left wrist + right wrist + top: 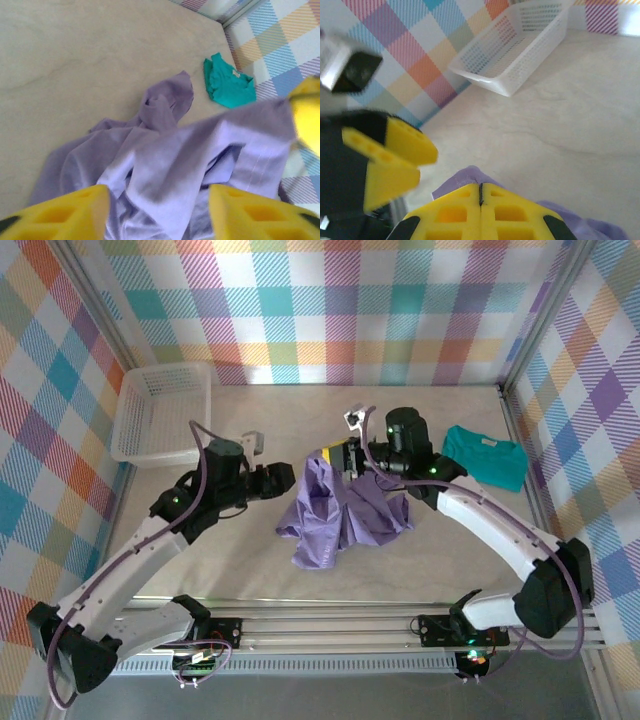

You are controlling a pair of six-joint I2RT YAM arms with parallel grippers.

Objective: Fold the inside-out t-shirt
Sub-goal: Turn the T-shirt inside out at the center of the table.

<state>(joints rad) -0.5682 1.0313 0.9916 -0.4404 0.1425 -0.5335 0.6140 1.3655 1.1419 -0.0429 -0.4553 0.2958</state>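
Note:
The inside-out t-shirt (pixel 350 518) is a crumpled lavender heap in the middle of the table. My right gripper (pixel 333 456) is shut on its top edge and holds that part raised. In the right wrist view the yellow fingers (pixel 450 215) meet with a fold of lavender cloth (pixel 470 176) pinched between them. My left gripper (pixel 288 478) stands open just left of the raised cloth. In the left wrist view its fingers (pixel 65 215) are wide apart, and the shirt (pixel 165 160) hangs slack between and beyond them, ungripped.
A folded teal t-shirt (pixel 487 456) lies at the right, near the wall (pixel 227 86). A white basket (pixel 160 412) sits at the back left corner (pixel 520 45). Bare table shows in front of the heap and behind it.

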